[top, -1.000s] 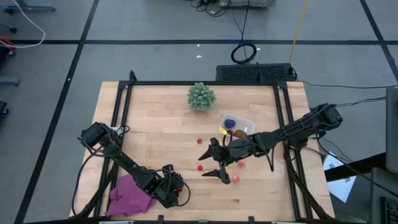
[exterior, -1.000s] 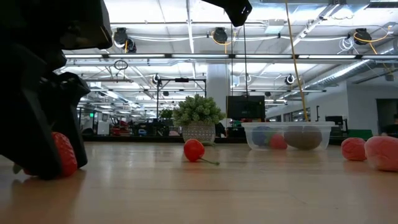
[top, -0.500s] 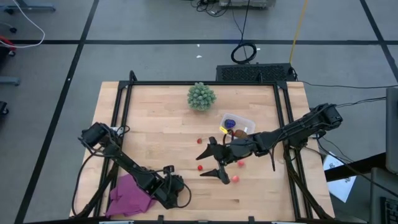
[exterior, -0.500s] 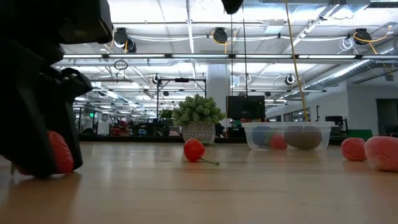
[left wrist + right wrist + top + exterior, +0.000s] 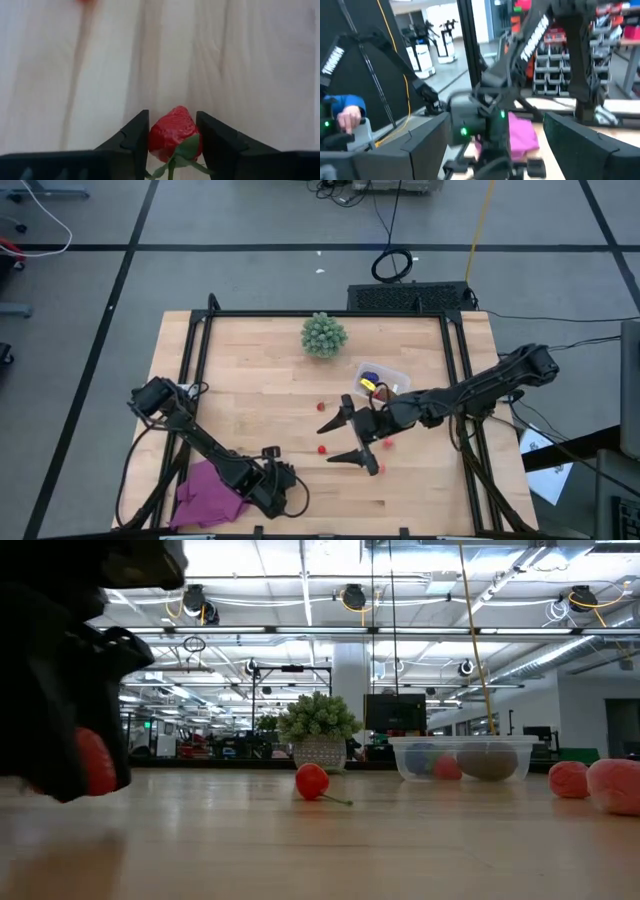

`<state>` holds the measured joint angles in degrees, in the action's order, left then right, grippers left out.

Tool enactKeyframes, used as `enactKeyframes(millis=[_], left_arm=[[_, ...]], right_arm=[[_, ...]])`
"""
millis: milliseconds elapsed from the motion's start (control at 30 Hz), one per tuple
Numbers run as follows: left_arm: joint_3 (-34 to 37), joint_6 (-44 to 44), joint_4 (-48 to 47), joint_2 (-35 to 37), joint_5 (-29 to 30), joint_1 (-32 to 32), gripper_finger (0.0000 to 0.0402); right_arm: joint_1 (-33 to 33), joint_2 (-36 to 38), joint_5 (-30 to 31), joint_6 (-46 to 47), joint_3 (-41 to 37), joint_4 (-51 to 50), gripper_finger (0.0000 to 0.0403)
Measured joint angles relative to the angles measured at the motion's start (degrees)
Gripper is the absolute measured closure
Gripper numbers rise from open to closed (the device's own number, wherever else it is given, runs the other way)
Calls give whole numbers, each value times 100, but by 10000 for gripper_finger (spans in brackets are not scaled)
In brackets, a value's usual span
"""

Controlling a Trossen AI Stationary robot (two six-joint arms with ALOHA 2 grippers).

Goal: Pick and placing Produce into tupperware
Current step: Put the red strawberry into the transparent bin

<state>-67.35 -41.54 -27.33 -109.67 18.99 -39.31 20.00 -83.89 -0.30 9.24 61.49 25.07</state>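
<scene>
My left gripper (image 5: 287, 486) is near the table's front edge, shut on a red strawberry (image 5: 172, 134), which also shows in the low view (image 5: 95, 762). My right gripper (image 5: 347, 438) hangs open above the table's middle, over loose red berries (image 5: 322, 448) (image 5: 386, 443). The clear tupperware (image 5: 385, 378) stands at the far right; in the low view (image 5: 462, 758) it holds a brown kiwi (image 5: 488, 762), a red piece and a dark one. A cherry (image 5: 312, 781) lies on the wood on its side. My left gripper pinches the strawberry's two sides (image 5: 156, 137) between its two fingers (image 5: 136, 136), with the green leaf end toward the wrist. The fingers slant down at it from above. In the low view the berry hangs just clear of the wood.
A green potted plant (image 5: 324, 335) stands at the table's far middle. A magenta cloth (image 5: 205, 492) lies at the near left corner beside my left arm. More red pieces (image 5: 568, 779) (image 5: 615, 785) lie at the right. A black frame (image 5: 195, 360) runs along the table's edges.
My left gripper has risen a little with the strawberry, which has come off the wood. My right gripper has risen and tipped up toward level, still open; its fingertip has left the top of the low view.
</scene>
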Motion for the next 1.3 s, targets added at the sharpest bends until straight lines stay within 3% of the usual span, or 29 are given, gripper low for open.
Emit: enactKeyframes(millis=[367,667,833,1000,1300], left_arm=[[-57,764,-5,11,36,602,223],[-856,1857,-240,16,36,1168,235],[-1138,1698,-1247,22,53,1176,240],[-1163,925,-1995,22,2,1078,232],[-1163,504,-1865,22,-148,803,226]], right_arm=[[156,955,11,-623,0,45,92],[304,1491,18,-973,0,39,92],[394,1516,20,-973,0,-132,92],[414,1515,20,-973,0,-361,92],[412,1512,22,-939,0,-396,92]])
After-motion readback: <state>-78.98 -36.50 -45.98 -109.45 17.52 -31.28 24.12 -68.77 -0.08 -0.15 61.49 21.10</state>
